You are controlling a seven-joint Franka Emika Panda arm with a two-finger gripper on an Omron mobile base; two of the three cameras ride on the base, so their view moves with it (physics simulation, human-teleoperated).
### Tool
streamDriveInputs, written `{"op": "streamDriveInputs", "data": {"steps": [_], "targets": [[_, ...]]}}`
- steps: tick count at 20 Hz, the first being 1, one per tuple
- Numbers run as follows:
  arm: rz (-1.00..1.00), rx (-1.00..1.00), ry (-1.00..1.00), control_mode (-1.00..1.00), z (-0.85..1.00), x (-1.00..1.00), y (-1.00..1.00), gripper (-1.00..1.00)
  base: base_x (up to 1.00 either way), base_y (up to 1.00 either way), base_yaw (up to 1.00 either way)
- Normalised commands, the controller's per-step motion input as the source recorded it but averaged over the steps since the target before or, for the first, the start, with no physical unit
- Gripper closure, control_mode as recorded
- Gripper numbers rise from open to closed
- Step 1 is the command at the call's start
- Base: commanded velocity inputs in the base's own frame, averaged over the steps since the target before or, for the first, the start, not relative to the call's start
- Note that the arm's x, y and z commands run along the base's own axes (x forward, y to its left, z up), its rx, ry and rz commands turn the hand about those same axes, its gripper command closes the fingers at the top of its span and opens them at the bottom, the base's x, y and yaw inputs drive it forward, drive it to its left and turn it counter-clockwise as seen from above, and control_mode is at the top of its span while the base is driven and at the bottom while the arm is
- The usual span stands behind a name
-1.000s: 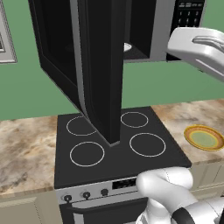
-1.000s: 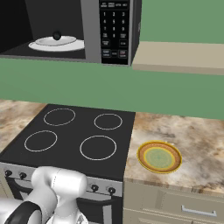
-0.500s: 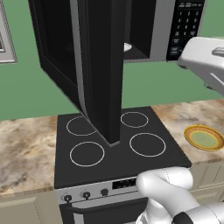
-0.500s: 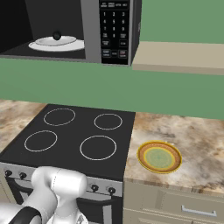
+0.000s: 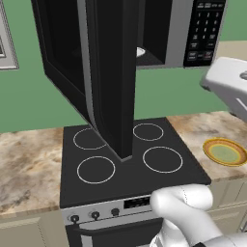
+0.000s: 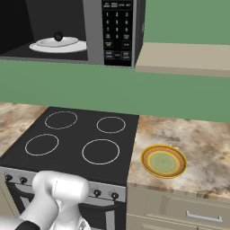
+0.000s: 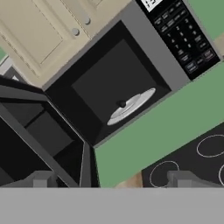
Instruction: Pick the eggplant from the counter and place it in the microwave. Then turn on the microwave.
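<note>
Kitchen: microwave (image 7: 122, 83) door open, eggplant (image 7: 123, 104) inside; pincer (image 7: 111, 179) spread, empty.

Microwave (image 6: 96, 31) had a glossy black keypad face w/ matt silver-grey trim, a dark interior and a smooth white turntable plate (image 6: 58, 44) inside. Counter (image 6: 197, 139) looked like polished beige-brown marbled stone; stove top (image 5: 130, 164) was smooth black glass. Yellow-rimmed plate (image 6: 163, 161) read as glazed ceramic, cabinet fronts (image 7: 39, 30) as matt cream.
</note>
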Motion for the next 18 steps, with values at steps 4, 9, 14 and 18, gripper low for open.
{"op": "streamDriveInputs", "data": {"steps": [4, 9, 14, 18], "targets": [[-0.08, 0.07, -0.07, -1.0, -0.18, -0.06, 0.0, -1.0, 0.0, 0.0, 0.0], [-0.1, 0.06, -0.08, -1.0, -0.14, -0.22, 0.04, -1.0, 0.0, 0.0, 0.0], [-0.08, 0.08, -0.01, -1.0, -0.14, -0.14, 0.11, -1.0, 0.0, 0.0, 0.0], [-0.05, 0.11, 0.0, -1.0, -0.19, -0.07, 0.22, -1.0, 0.0, 0.0, 0.0]]}}
